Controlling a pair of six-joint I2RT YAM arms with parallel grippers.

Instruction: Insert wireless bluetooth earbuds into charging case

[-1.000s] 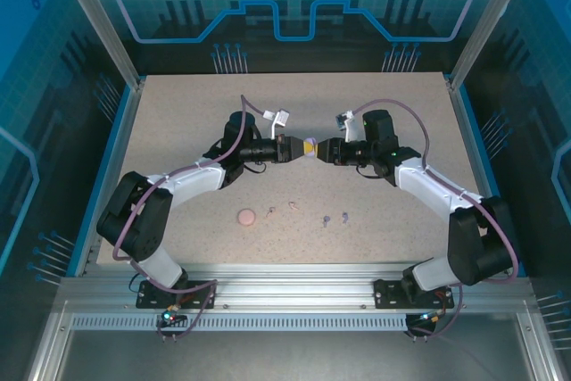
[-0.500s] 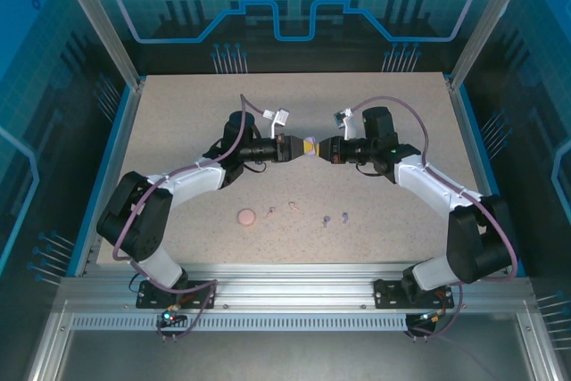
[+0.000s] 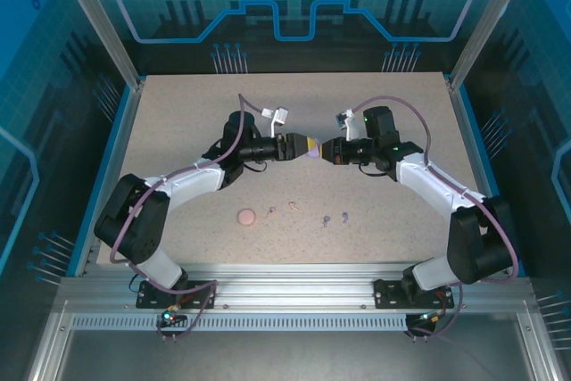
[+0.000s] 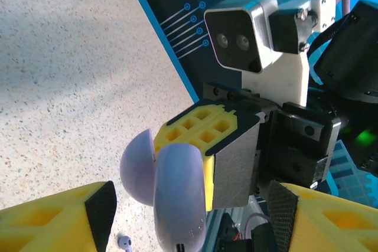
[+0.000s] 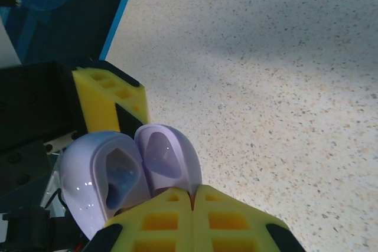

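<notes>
Two pink earbuds [image 3: 272,212] and two purple earbuds [image 3: 326,219] lie on the table [image 3: 178,131] close to its near edge. The pink pair is to the left of the purple pair. A round pink case [image 3: 246,217] lies flat just left of the pink pair. Both arms reach over the middle of the table, farther away than the earbuds, so they do not cover them.

The left end effector [image 3: 306,144] points right and the right end effector [image 3: 324,150] points left, tip to tip. The right one is closed: its two yellow fingers [image 5: 159,222] press together on the edge of the lavender case [image 5: 106,181] and hold it above the table. The case is opened like a shell, its two halves spread apart. The left end effector has its fingers [image 4: 59,219] wide apart, one at each side of the case. In the left wrist view they stand clear of it. In the right wrist view one left finger is just behind a case half, and I cannot tell if it touches.

From above, the case is a small spot between the tips. The right wrist view looks into the hollow inner sides of both halves. The left wrist view gives their smooth backs, the grey pad of a right finger, the right wrist camera [image 4: 239,36], and one of the purple earbuds [image 4: 124,242] on the table below.
</notes>
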